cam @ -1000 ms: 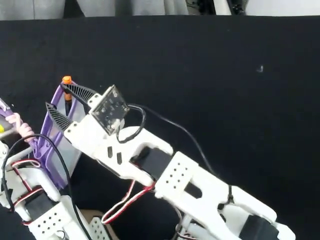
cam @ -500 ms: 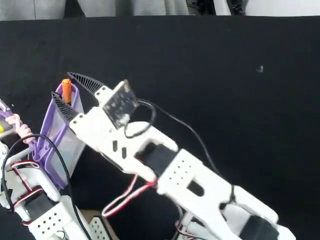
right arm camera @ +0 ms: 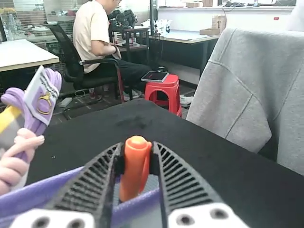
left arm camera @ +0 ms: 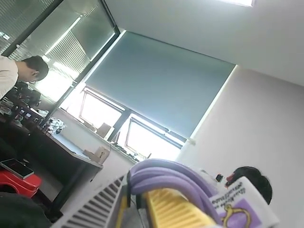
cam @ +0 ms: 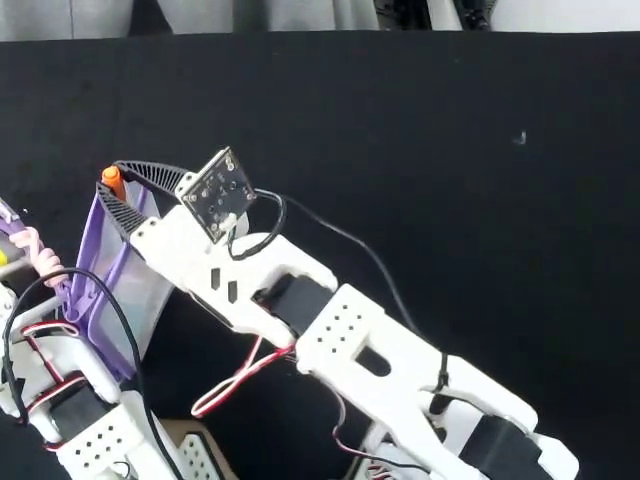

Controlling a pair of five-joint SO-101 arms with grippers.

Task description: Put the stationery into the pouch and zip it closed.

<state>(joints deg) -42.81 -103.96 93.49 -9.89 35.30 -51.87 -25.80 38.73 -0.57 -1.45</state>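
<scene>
Now | step: insertion, marker (right arm camera: 135, 171) is held clenched in right pincer (cam: 108, 179) at pouch (cam: 110, 260) mouth | next: marker is to be lowered inside, then released.

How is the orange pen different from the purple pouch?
The orange pen is thin and upright; the purple pouch is much wider. The pen is pinched between the right gripper's fingers; the pouch is not. The pen is orange with a black part lower down; the pouch is purple with a pale side. Both are over the black table.
</scene>
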